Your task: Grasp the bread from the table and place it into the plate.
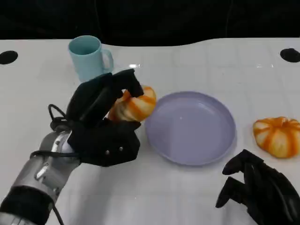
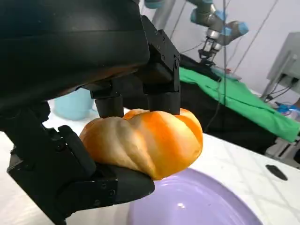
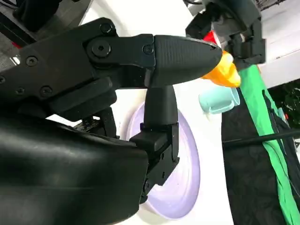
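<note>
While the left hand (image 1: 105,119) clamps the bread (image 1: 133,104) between fingers on top and thumb underneath, the loaf sits lifted at about 9 o'clock of the plate (image 1: 190,129), just beside its left rim. In the left wrist view the same bread (image 2: 145,140) is pinched by black fingers (image 2: 159,89) from above and a thumb below, with the plate's purple rim (image 2: 197,201) right under it, so it hangs at the plate's edge, not resting in the dish. A light blue mug (image 1: 89,57) stands at 11 o'clock of the left hand, handle facing right, apart from the bread. The purple plate lies mid-table on the white table (image 1: 197,65). At 3 o'clock of the plate, near but not touching, a second orange-striped bun (image 1: 277,136) lies on the table. The right hand (image 1: 260,190) rests low at 5 o'clock of the plate, fingers curled loosely and apart, holding nothing. The right wrist view shows that hand's fingers (image 3: 178,51) spread over the plate (image 3: 185,173), with the held bread (image 3: 225,70) and mug (image 3: 219,101) beyond
</note>
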Robot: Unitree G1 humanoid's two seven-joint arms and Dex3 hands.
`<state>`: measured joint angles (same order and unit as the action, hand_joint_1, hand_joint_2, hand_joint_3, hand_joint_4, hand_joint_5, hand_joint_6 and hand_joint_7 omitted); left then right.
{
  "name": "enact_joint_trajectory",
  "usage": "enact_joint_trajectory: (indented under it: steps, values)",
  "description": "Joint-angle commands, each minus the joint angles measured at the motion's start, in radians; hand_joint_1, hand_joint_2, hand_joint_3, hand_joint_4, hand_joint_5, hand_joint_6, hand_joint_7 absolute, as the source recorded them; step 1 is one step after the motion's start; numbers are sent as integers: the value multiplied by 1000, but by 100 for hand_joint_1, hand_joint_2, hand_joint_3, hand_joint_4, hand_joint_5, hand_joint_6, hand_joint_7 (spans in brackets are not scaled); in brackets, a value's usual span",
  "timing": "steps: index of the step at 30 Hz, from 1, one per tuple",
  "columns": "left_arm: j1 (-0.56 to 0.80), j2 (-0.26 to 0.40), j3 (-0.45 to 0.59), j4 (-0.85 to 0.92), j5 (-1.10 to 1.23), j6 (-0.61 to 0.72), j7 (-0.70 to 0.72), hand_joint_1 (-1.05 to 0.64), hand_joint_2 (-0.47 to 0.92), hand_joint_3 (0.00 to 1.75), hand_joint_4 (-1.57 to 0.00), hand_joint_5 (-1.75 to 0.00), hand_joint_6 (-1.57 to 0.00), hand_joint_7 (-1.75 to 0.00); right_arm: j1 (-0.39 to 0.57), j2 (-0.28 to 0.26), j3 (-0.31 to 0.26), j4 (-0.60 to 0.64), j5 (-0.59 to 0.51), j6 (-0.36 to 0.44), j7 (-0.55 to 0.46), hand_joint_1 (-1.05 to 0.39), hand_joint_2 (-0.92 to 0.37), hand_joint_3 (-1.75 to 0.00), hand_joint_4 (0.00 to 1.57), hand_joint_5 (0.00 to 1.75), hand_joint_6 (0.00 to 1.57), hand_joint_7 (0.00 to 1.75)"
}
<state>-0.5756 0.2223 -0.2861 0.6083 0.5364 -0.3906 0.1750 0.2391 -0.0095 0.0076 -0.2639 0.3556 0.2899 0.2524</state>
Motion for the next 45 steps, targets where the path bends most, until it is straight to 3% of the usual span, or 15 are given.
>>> enact_joint_trajectory:
  steps: [1, 30, 41, 45]
  values:
    - [-27, 3, -2, 17, 5, -21, 23, -11, 40, 140, -91, -175, -73, -175, 6, -9, -2, -8, 2, -1, 2, -51, -92, -51, 63, 175, 43, 172]
    - [-298, -190, -122, 367, 31, -122, -1, -21, 46, 139, -94, -175, -75, -175, 28, -4, 7, -16, 5, -21, 19, -51, -92, -53, 60, 175, 41, 171]
    - [-361, -244, -156, 473, 62, -90, 42, -18, 47, 130, -92, -175, -74, -175, 29, -2, 8, -12, 3, -31, 21, -50, -92, -54, 60, 175, 42, 172]
    - [-384, -249, -200, 501, 106, -54, 48, -18, 50, 119, -89, -175, -70, -175, 31, -1, 12, -15, -1, -32, 16, -50, -92, -54, 61, 175, 41, 172]
